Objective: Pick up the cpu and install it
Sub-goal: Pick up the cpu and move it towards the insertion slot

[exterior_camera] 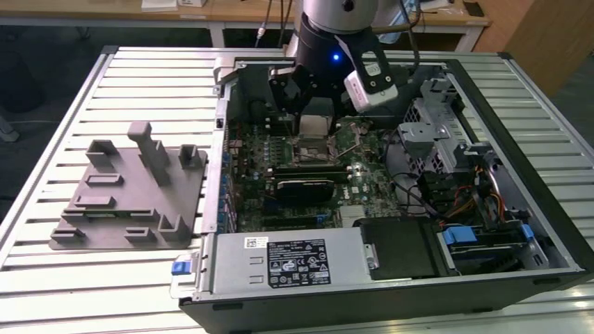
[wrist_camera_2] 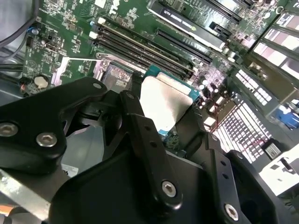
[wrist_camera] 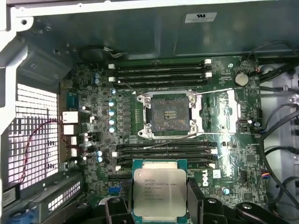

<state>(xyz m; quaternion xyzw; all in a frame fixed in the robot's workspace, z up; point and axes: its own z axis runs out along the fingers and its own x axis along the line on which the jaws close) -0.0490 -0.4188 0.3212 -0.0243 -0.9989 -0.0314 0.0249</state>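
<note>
**Cpu** (wrist_camera: 160, 189): small flat square chip with a shiny silver-grey metal lid that carries faint print and a thin green rim.
**State:** gripped at two opposite edges by the black hand (wrist_camera: 159, 210).
**Location:** held clear above the green motherboard (wrist_camera: 229, 163), near the bare black square socket (wrist_camera: 170, 112) but apart from it.

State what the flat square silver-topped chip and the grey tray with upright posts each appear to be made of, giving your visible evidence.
Flat square silver-topped chip: likely a metal lid, satin silver sheen with soft reflections, on a green board edge. Grey tray with upright posts: probably moulded plastic, matt, uniform grey, no glint.
</note>
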